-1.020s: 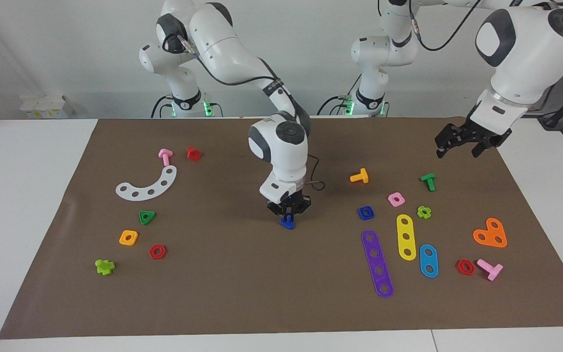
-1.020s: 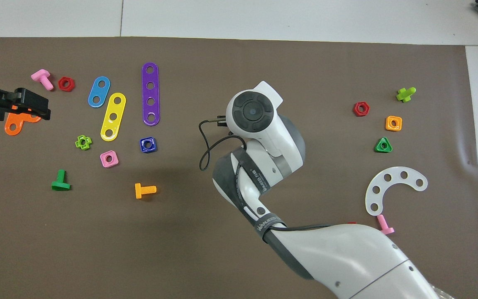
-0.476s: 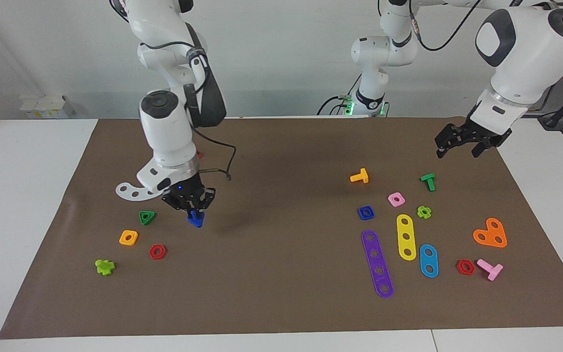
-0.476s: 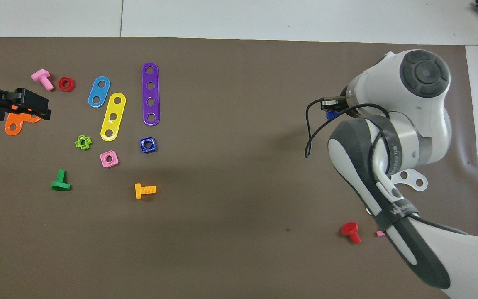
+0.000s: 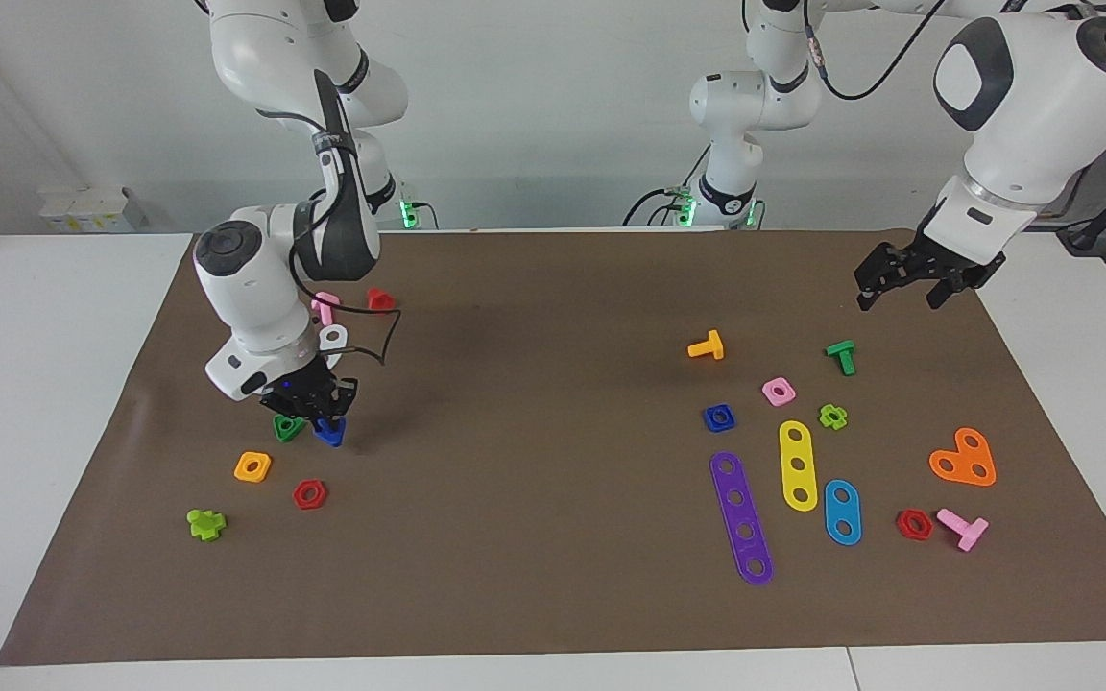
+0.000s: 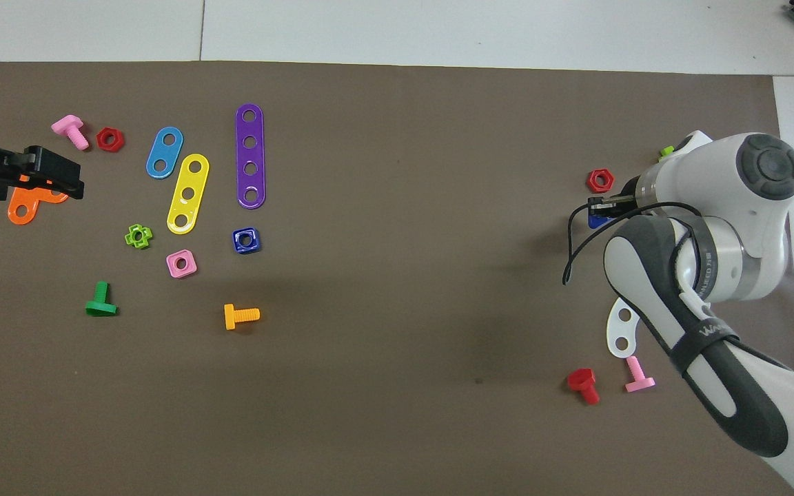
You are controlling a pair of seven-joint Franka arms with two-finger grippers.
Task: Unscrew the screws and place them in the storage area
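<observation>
My right gripper [image 5: 311, 408] is shut on the royal-blue screw [image 5: 329, 432] and holds it low over the storage area, right beside a green triangular nut [image 5: 286, 427]. I cannot tell whether the screw touches the mat. In the overhead view the screw [image 6: 598, 221] peeks out from under the right gripper [image 6: 605, 205]. The white curved strip [image 5: 333, 338] is mostly hidden by the right arm; its end shows in the overhead view [image 6: 619, 331]. My left gripper [image 5: 903, 280] is open and empty, waiting in the air over the mat's corner at the left arm's end.
In the storage area lie an orange nut [image 5: 252, 466], a red nut [image 5: 309, 494], a lime cross piece [image 5: 206, 523], a pink bolt [image 5: 325, 307] and a red bolt [image 5: 379, 299]. Toward the left arm's end lie a blue square nut [image 5: 718, 417], coloured strips [image 5: 741, 516] and more bolts and nuts.
My right arm has swung from the mat's middle toward its own end, carrying the blue screw to beside the green triangular nut. The left arm has not moved.
</observation>
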